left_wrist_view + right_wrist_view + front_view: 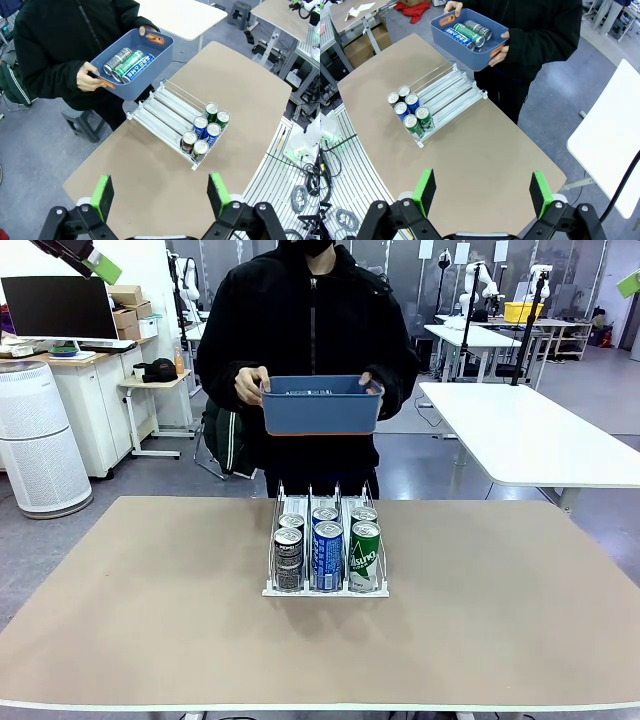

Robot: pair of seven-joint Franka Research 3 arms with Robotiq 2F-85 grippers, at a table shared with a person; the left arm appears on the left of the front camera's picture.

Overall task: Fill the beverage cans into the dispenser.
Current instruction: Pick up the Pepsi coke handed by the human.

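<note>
Hovering: left gripper (160, 195) and right gripper (482, 192) hang high above the table (150, 165). Both have their fingers spread wide, with nothing between the pads.
Below the fingertips: bare table top on both sides.
Dispenser (165, 107): ahead of both sets of fingertips and well apart from them. It lies up and to the right of the left fingers, and up and to the left of the right fingers.
Loaded cans (205, 132): six stand upright, two per lane, packed at the rack end nearer the fingers.
Lanes: the far stretch of all three is bare.
Loose cans (127, 64): three lie on their sides in the blue tub (165, 45), beyond the rack's far end and farthest from the fingers.
Tub support: the person's hands (87, 77) hold it off the table.
Step in hand (judged): fetching a can from the tub.
Method advised: approach one can from above and close across its body at mid-length. Turn it upright, then lower it into a bare lane behind the standing pair.
Caution: a can lying on its side may roll, and the tub is hand-held and may shift.
</note>
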